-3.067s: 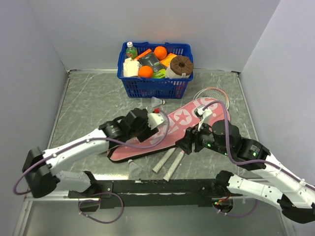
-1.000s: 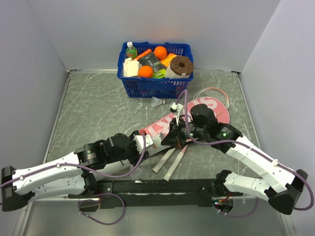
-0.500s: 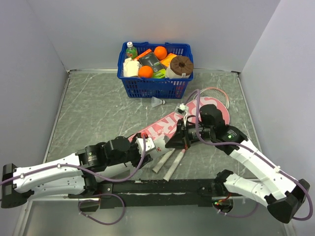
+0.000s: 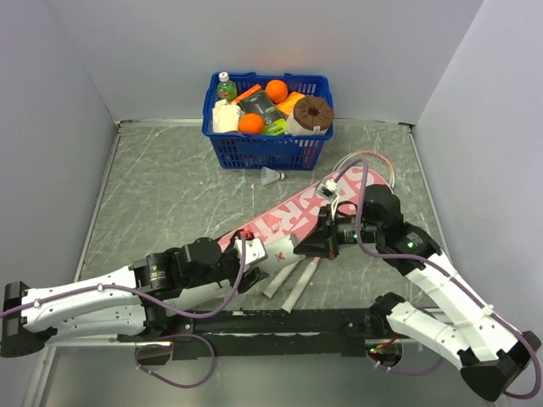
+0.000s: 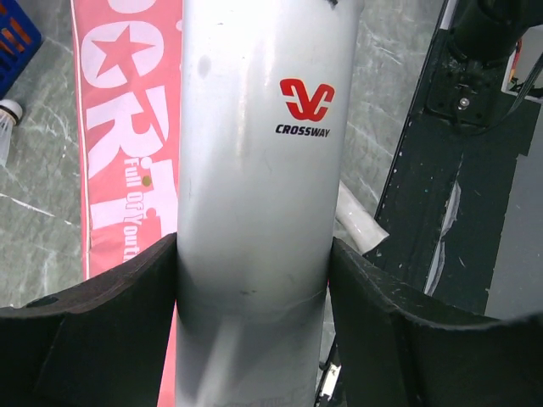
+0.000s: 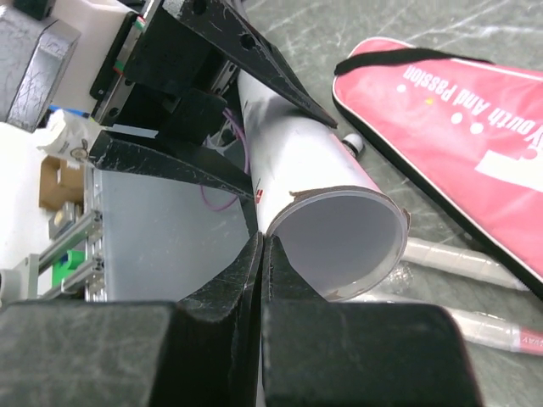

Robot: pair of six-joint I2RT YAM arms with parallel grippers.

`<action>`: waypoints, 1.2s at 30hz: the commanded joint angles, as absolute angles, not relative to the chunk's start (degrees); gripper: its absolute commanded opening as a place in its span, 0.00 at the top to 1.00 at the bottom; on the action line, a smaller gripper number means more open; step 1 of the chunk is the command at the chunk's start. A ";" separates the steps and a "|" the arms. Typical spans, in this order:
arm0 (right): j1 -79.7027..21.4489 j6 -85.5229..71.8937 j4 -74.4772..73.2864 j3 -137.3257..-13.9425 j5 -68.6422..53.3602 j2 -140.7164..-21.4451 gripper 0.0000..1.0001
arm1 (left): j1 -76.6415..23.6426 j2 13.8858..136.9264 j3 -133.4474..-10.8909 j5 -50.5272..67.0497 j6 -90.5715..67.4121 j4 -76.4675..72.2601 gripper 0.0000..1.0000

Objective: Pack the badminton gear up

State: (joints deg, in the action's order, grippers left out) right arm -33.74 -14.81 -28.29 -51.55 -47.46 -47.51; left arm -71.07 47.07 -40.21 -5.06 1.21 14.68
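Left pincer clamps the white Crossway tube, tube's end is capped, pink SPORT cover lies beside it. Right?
Not capped: the right wrist view shows the Crossway tube open-ended and hollow. The rest holds: left pincer clamps it, pink SPORT cover beside it.

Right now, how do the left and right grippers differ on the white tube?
The left gripper has its jaws wide, one on each side of the white tube; the right gripper is shut. The left gripper holds the tube mid-body; the right gripper's tips meet the open rim, and a pinch is unclear. Both work the same tube.
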 commanded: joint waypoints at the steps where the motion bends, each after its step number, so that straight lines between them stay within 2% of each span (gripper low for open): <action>1: -29.80 -14.50 -25.93 -49.57 -46.92 -46.05 1.00 | -71.54 44.47 -39.29 -4.31 0.97 17.40 0.99; 6: -29.27 -15.56 -23.64 -48.95 -47.29 -46.67 1.00 | -71.89 44.30 -38.94 -4.40 1.23 17.84 0.99; 10: -28.48 -15.38 -27.32 -50.97 -37.29 -45.97 1.00 | -72.07 44.03 -39.20 -4.13 1.05 17.75 0.99; 13: -28.30 -15.91 -33.89 -53.69 -23.24 -48.42 1.00 | -72.16 44.21 -39.72 -4.57 0.88 17.93 0.99; 14: -28.13 -17.56 -35.06 -53.96 -15.29 -50.17 1.00 | -72.16 44.03 -39.81 -4.57 0.70 18.02 0.99; 18: -24.35 -24.59 -39.28 -51.34 -1.35 -55.45 1.00 | -72.16 43.51 -40.08 -4.92 0.35 17.76 0.99; 26: -9.25 -39.62 -35.42 -38.95 6.15 -60.38 1.00 | -72.16 41.49 -40.69 -6.85 -2.11 17.40 0.99; 36: -7.91 -48.95 -38.32 -34.54 10.81 -63.37 1.00 | -72.25 39.91 -41.40 -13.79 -5.09 18.46 0.99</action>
